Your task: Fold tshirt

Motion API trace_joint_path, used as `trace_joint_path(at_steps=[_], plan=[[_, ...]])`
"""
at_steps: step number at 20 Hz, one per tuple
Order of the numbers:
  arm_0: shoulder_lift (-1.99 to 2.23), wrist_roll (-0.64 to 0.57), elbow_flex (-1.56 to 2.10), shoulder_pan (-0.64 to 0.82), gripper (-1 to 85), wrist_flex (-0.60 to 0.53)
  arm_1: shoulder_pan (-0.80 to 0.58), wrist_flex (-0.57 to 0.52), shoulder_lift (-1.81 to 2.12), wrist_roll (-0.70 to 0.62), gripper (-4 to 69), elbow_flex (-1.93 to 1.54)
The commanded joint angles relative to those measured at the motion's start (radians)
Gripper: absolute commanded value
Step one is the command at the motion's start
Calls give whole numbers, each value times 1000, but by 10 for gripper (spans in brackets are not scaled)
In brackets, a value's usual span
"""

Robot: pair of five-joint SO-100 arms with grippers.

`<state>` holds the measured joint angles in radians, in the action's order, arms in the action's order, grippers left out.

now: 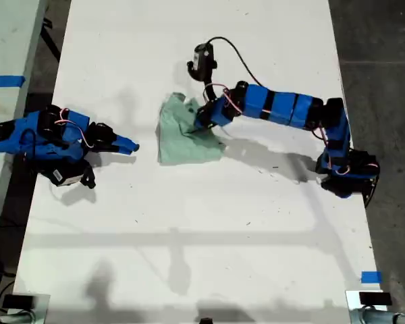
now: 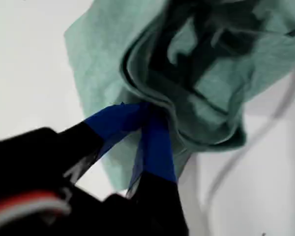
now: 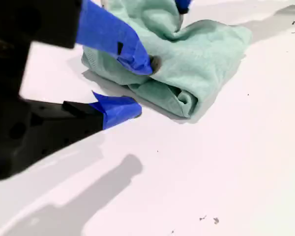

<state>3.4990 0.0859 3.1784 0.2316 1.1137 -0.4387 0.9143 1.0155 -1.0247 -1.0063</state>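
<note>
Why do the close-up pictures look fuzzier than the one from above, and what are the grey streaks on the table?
The exterior view is sharp; the streaks on the table are cast shadows. In the first wrist view, my first gripper and the tshirt are soft with blur. In the second wrist view, my second gripper is slightly unfocused.

White table (image 1: 189,229), blue tape (image 1: 371,277).

I work in what looks like a robotics lab or test bench. My two blue arms are mounted at opposite edges of a plain white surface (image 1: 189,236) standing on a dark concrete floor (image 1: 381,40). Blue tape marks (image 1: 370,277) sit at its edge, and loose cable (image 1: 239,54) trails across it.
</note>
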Motion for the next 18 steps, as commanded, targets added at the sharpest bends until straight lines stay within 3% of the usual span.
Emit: trace_joint_path(at_steps=[1, 4, 7, 9, 12, 15, 17, 18], plan=[[98, 12, 11, -25, 110, -3, -204, -163, -11, -48, -14, 120], [98, 12, 11, -25, 111, -3, -327, -106, 242, -51, -14, 8], [98, 12, 11, -25, 111, -3, -327, 129, 578, -17, -14, -212], [98, 12, 11, -25, 111, -3, -281, 209, 813, 48, -14, -494], [98, 12, 11, -25, 111, -3, -166, 169, 1181, 225, -14, -1023], [98, 12, 11, -23, 111, -3, -75, 130, 1598, 506, -7, -1532], [98, 12, 11, -23, 111, -3, 8, 222, 2003, 726, 1, -1787], [98, 12, 11, -23, 111, -3, 64, 328, 2289, 807, -3, -1901]])
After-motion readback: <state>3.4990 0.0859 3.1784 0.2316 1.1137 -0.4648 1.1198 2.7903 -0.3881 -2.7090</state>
